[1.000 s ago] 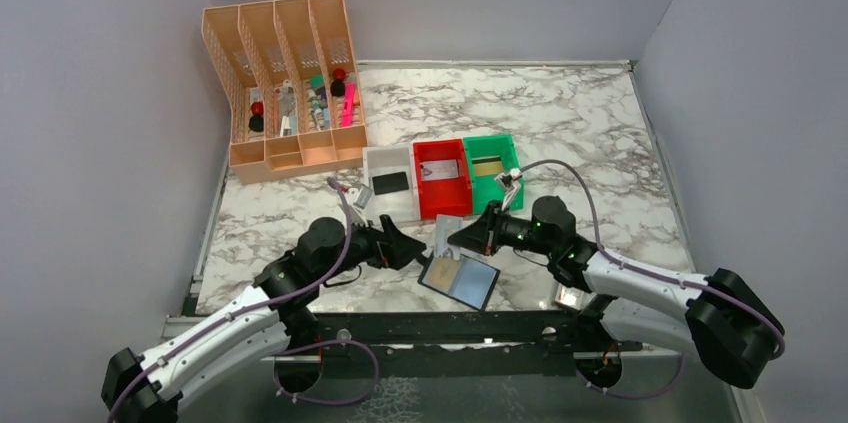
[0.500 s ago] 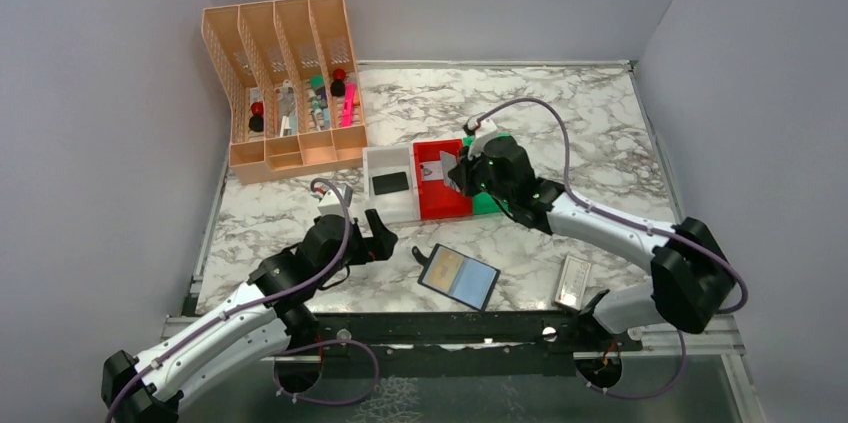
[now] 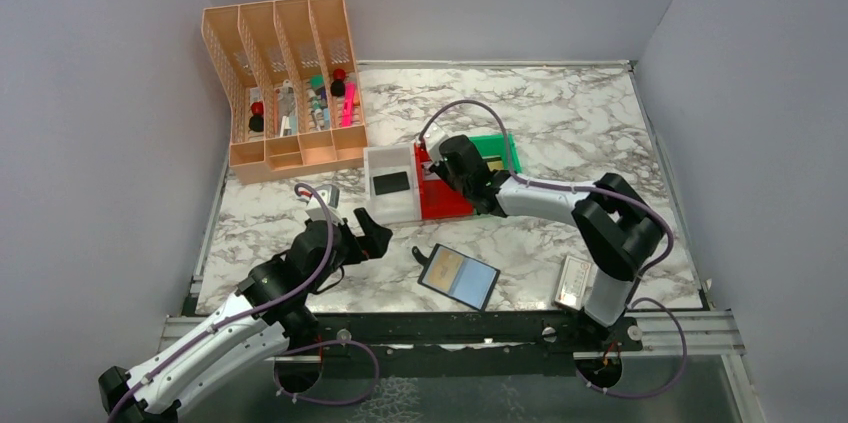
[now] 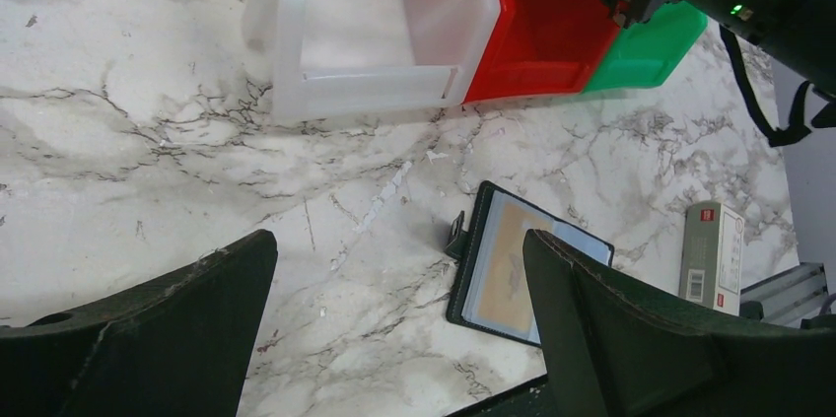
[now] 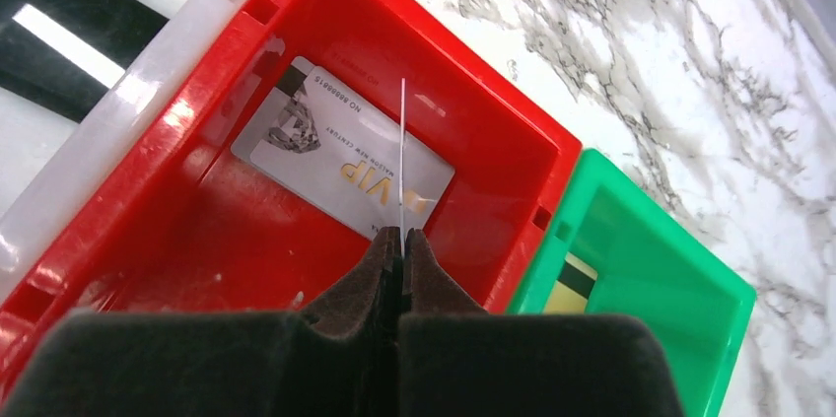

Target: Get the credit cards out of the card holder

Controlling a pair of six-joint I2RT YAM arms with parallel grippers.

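The card holder point(image 3: 458, 276) lies open on the marble near the front edge, with a yellowish-gold card and a bluish card showing in its pockets point(image 4: 513, 269). My left gripper point(image 3: 375, 240) is open and empty, to the left of the holder and not touching it point(image 4: 396, 240). My right gripper point(image 3: 440, 165) is shut on a thin light card seen edge-on point(image 5: 402, 151) and holds it upright over the red bin point(image 5: 197, 240). A white-grey printed card point(image 5: 325, 156) lies flat in that bin. A black card point(image 3: 389, 182) lies in the white bin. A yellowish card point(image 5: 569, 284) lies in the green bin.
The white bin point(image 3: 400, 205), red bin point(image 3: 445, 205) and green bin point(image 3: 497, 146) stand side by side mid-table. A peach desk organizer point(image 3: 285, 83) stands at the back left. A small whitish case with a red mark point(image 3: 577, 281) lies at the front right.
My right gripper has carried a card from the card holder back to over the red bin. My left gripper has drawn back leftward from the holder.
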